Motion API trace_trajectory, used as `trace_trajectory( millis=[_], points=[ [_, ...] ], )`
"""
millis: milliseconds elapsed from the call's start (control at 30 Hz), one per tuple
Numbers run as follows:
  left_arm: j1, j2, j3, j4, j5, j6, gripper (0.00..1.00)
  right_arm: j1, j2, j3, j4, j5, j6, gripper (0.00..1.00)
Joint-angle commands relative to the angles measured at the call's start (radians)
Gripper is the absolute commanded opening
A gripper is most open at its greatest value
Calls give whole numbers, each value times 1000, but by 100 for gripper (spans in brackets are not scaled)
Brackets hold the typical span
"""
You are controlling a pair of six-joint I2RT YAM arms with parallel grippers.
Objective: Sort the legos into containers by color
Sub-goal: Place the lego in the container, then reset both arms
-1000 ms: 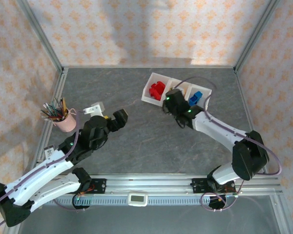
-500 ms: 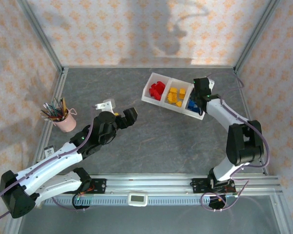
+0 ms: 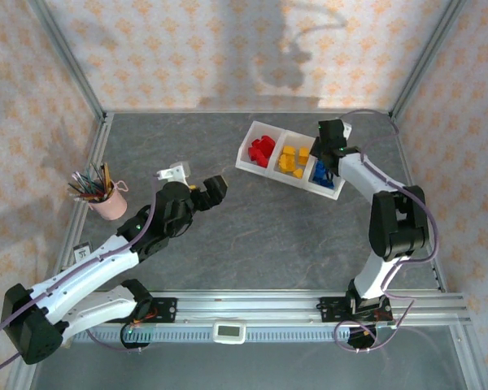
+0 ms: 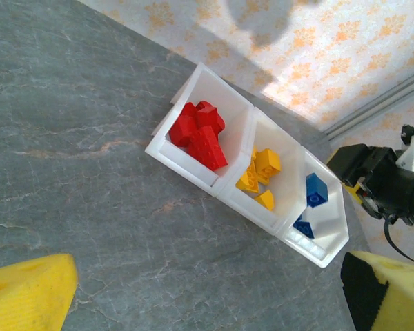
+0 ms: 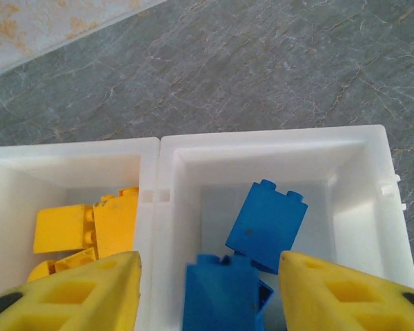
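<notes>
The white three-compartment tray (image 3: 249, 159) lies at the back right of the table. It holds red legos (image 3: 263, 149) on the left, yellow legos (image 3: 291, 159) in the middle and blue legos (image 3: 320, 172) on the right. My right gripper (image 3: 328, 156) hovers open over the blue compartment. In the right wrist view three blue bricks (image 5: 265, 224) show below the right gripper (image 5: 207, 289), touching neither finger. My left gripper (image 3: 215, 188) is open and empty over bare table left of the tray (image 4: 193, 165), and the left gripper (image 4: 207, 303) faces it.
A pink cup of pens (image 3: 106, 197) stands at the left edge. Metal frame rails and patterned walls enclose the grey table (image 3: 252, 236). The right arm's elbow (image 3: 398, 215) stands near the right rail.
My right gripper has swung from over the tray's middle compartment to the right end, above the blue compartment. My left gripper has moved a little to the right, toward the tray.
</notes>
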State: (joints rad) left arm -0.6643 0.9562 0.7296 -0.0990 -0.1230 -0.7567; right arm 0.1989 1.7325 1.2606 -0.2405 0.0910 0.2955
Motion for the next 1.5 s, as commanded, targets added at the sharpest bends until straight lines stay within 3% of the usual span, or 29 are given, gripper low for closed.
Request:
trace_trajectory(
  millis=[0,200,267,433,567,633,767,900,1000,1233,1400,1467],
  points=[
    [17,-4,-7,31,15,17,99,-11,-100,-7,-14,41,-4,59],
    [84,-4,-8,28,-22,42,99,-71,-273,-136,6,66,27,80],
    [149,-6,-13,0,-92,60,99,-126,-351,-234,45,109,44,100],
    [394,15,-81,85,-233,202,99,-231,-479,-538,269,296,32,100],
    [557,68,-199,334,-285,374,99,-237,-513,-776,599,316,-66,100],
    [597,100,-277,506,-277,475,99,-238,-519,-902,839,240,-131,100],
    [626,187,-436,878,-243,627,99,-239,-409,-962,1072,122,-189,100],
    [633,348,-484,1132,-135,693,99,-239,-301,-906,1146,1,-242,100],
    [634,480,-514,1344,-97,721,99,-238,-296,-887,1105,2,-241,100],
    [634,548,-504,1377,-32,742,99,-230,-327,-955,1230,-103,-274,100],
    [634,577,-534,1458,-2,754,99,-187,-215,-1066,1548,-103,-310,100],
    [634,579,-527,1443,-10,749,99,-169,-217,-1020,1444,-86,-330,100]
  ],
)
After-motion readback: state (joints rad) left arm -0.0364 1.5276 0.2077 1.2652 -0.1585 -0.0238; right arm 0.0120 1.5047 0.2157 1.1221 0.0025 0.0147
